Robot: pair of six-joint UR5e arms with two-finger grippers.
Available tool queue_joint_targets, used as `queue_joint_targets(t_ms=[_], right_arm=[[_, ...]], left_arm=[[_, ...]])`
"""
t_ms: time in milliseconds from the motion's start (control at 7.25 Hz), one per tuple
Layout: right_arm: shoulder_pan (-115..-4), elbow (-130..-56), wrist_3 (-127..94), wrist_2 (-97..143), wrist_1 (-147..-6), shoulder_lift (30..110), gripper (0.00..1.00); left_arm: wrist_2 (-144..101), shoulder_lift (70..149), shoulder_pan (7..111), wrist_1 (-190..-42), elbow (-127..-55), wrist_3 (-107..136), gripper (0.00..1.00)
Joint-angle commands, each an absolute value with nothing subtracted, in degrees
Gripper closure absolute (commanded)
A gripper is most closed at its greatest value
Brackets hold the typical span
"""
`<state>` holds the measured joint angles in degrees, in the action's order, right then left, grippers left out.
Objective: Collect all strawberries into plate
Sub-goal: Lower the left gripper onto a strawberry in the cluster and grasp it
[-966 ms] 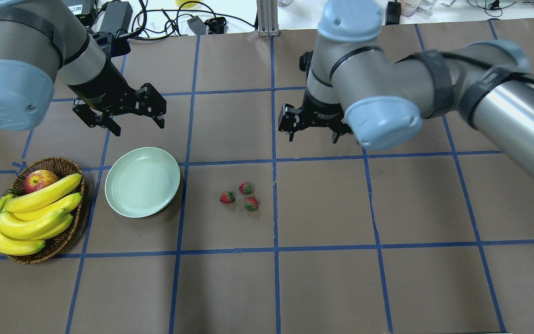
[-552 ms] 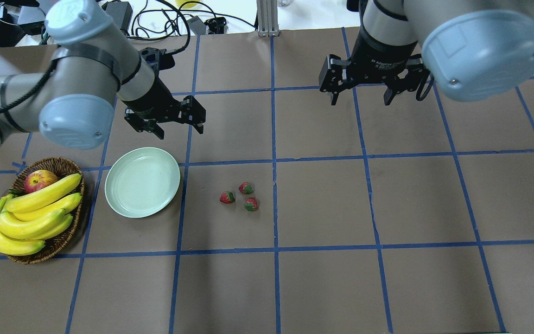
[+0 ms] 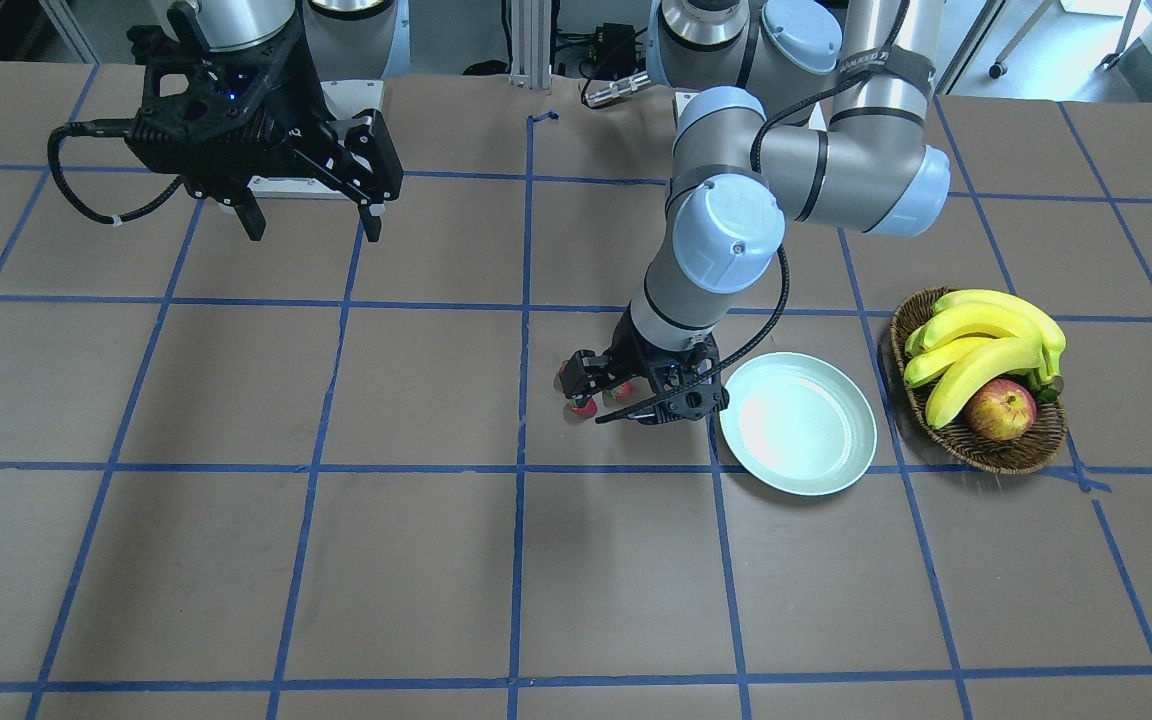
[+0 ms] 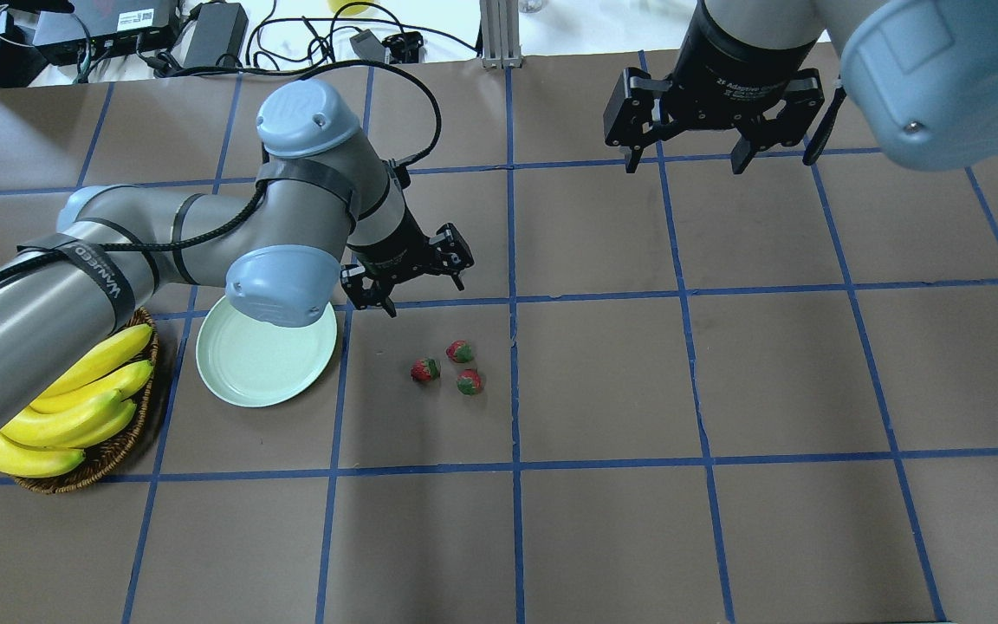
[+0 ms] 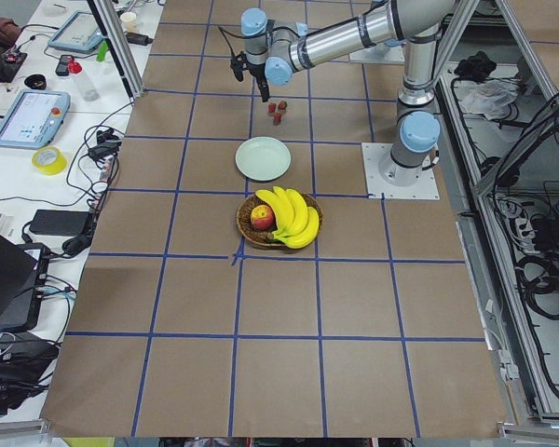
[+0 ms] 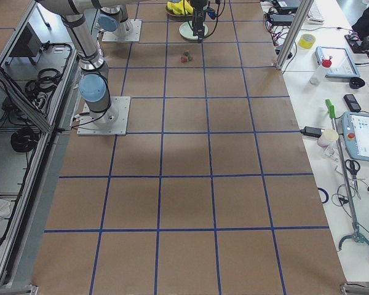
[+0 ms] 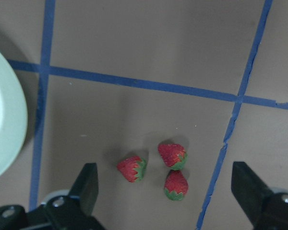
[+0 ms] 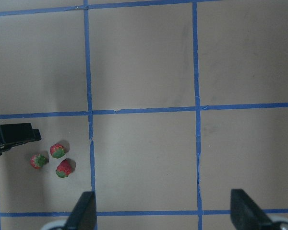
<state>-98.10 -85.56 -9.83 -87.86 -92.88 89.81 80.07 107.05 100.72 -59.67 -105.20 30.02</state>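
Three small red strawberries (image 4: 460, 351) lie close together on the brown table, a little right of the pale mint plate (image 4: 265, 373). They also show in the left wrist view (image 7: 132, 168) and the right wrist view (image 8: 57, 150). My left gripper (image 4: 421, 293) is open and empty, low over the table just beyond the strawberries; in the left wrist view (image 7: 167, 191) they lie between its fingers. In the front view the left gripper (image 3: 636, 398) partly hides them, next to the plate (image 3: 798, 440). My right gripper (image 4: 685, 165) is open and empty, high at the far right.
A wicker basket (image 3: 996, 455) with bananas (image 3: 976, 340) and an apple (image 3: 1001, 412) stands beside the plate on the side away from the strawberries. My left arm's elbow (image 4: 278, 286) hangs over the plate's far rim. Cables and boxes (image 4: 204, 35) lie beyond the table's far edge.
My left gripper has swung right and down, from beyond the plate to just beyond the strawberries. My right gripper has moved away toward the far right. The strawberries and plate have not moved.
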Motion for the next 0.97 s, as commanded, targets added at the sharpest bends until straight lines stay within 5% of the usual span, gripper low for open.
queue_joint_targets(t_ms=[0, 828], right_arm=[[-97.8, -85.3, -5.7, -87.9, -93.1, 89.8, 0.00], [-98.1, -86.1, -8.9, -95.5, -93.3, 90.8, 0.00]], left_arm=[[80.1, 111.0, 102.0, -56.7, -105.3, 37.6, 0.00], [80.0, 115.6, 104.7, -55.5, -106.3, 42.5, 0.13]])
